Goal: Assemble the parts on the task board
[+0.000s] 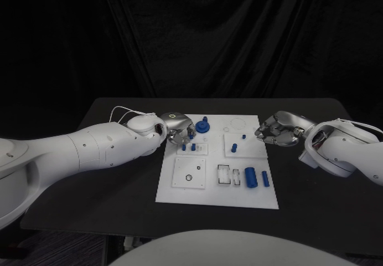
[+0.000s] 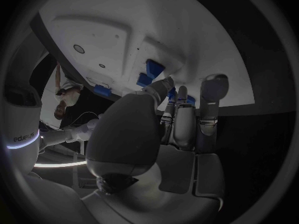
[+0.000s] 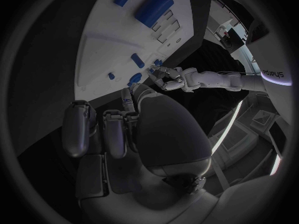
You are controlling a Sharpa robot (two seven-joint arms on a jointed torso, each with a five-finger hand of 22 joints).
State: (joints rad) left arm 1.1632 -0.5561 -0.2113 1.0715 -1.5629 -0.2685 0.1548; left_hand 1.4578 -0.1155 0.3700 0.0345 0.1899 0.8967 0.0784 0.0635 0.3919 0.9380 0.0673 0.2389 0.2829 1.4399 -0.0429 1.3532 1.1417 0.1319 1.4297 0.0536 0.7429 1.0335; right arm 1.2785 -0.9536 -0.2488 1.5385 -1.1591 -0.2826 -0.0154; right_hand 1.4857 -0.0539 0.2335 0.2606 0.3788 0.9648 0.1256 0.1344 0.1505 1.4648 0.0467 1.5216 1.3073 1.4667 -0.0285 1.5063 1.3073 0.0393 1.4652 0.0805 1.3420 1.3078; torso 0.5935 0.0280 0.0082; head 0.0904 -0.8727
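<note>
The white task board [image 1: 217, 191] lies mid-table. My left hand [image 1: 179, 131] hovers over its far left corner, fingertips down beside a blue knob [image 1: 203, 127] and two small blue pegs [image 1: 189, 147]. In the left wrist view a bit of blue [image 2: 170, 93] shows between the fingertips [image 2: 163, 84]; I cannot tell whether it is held. Blue blocks [image 2: 149, 73] lie just beyond. My right hand [image 1: 278, 130] hangs at the board's far right edge, fingers loosely bent with nothing in them. In the right wrist view the left hand [image 3: 166, 77] reaches over the board [image 3: 99, 45].
On the board stand several blue pegs [image 1: 234, 147], a thick blue cylinder [image 1: 250, 177], a slim blue pin [image 1: 265, 178], white slots [image 1: 228, 174] and a small ring [image 1: 187, 178]. Bare black table [image 1: 119, 183] lies left, right and in front of the board.
</note>
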